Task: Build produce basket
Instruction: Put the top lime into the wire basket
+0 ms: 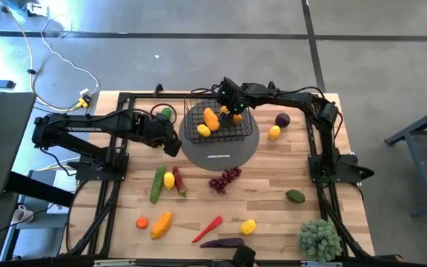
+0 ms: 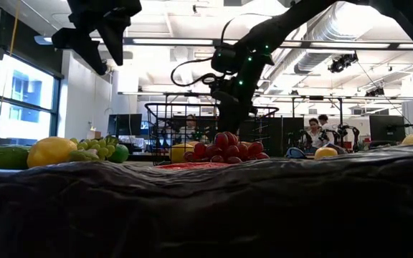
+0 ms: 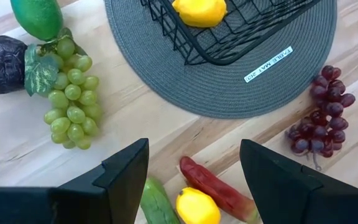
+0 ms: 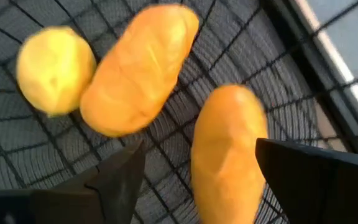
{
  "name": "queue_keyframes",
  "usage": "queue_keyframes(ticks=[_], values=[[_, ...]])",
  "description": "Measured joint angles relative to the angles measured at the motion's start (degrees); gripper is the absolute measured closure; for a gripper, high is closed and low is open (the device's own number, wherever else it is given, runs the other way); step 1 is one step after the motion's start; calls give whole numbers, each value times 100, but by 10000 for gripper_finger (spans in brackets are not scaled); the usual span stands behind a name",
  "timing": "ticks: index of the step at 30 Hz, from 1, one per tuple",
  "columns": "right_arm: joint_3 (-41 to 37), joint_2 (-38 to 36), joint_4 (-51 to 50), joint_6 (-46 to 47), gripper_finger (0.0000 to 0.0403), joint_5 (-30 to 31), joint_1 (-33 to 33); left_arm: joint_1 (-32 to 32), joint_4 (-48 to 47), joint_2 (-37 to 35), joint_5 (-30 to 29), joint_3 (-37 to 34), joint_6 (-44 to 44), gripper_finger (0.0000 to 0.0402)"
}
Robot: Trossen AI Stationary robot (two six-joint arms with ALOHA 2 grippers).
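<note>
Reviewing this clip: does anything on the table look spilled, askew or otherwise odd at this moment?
Nothing stands out. The basket sits upright on the grey mat, with a lemon and two orange pieces inside it. The right gripper is open above them. The other produce lies scattered on the wood, uncollected rather than spilled.

Right gripper (image 1: 235, 111) reaching forward and down, jaws apart; left gripper (image 1: 170, 142) raised, jaws apart.
</note>
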Motion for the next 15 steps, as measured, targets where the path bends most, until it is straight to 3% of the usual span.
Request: queue_keyframes(ticks=[15], values=[[920, -9, -577, -113, 115, -2, -156, 397, -1096, 0, -371, 0, -730, 158]])
